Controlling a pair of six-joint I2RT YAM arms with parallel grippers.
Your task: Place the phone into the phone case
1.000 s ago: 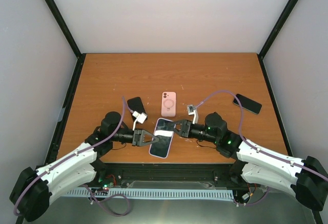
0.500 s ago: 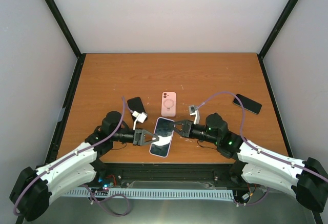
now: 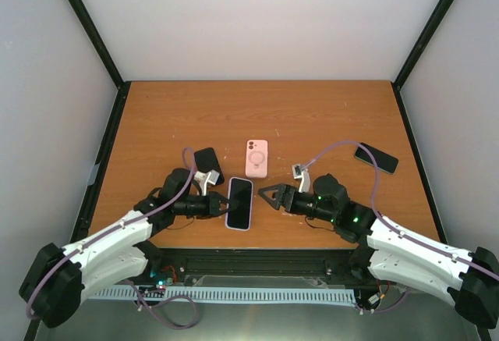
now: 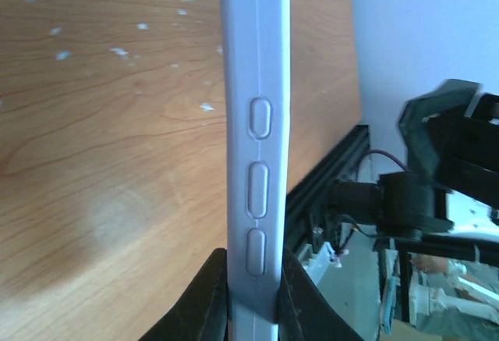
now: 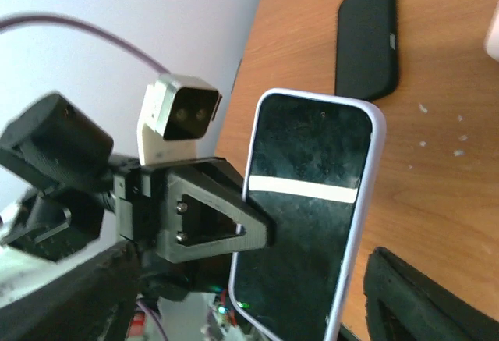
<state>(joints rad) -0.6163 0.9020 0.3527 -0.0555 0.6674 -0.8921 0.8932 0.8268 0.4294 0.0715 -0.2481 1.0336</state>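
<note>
The phone (image 3: 239, 203) has a dark screen and sits inside a pale lavender phone case (image 4: 257, 122). My left gripper (image 3: 224, 205) is shut on the case's left long edge. In the left wrist view the case's side buttons run upward from between the jaws. In the right wrist view the left arm's finger (image 5: 214, 208) lies over the phone's screen (image 5: 312, 224). My right gripper (image 3: 263, 196) is open just to the right of the phone, not touching it. One of its fingers (image 5: 425, 294) shows at the lower right of its own view.
A pink case (image 3: 256, 158) lies camera side up behind the phone. A black phone (image 3: 207, 159) lies by the left arm, and another black phone (image 3: 376, 158) lies at the right. The table's near edge (image 3: 257, 249) is close below both grippers.
My right gripper has let go of the phone, opened and drawn back to the right. The left gripper has kept its grip and shifted the phone slightly left, turning it straighter.
</note>
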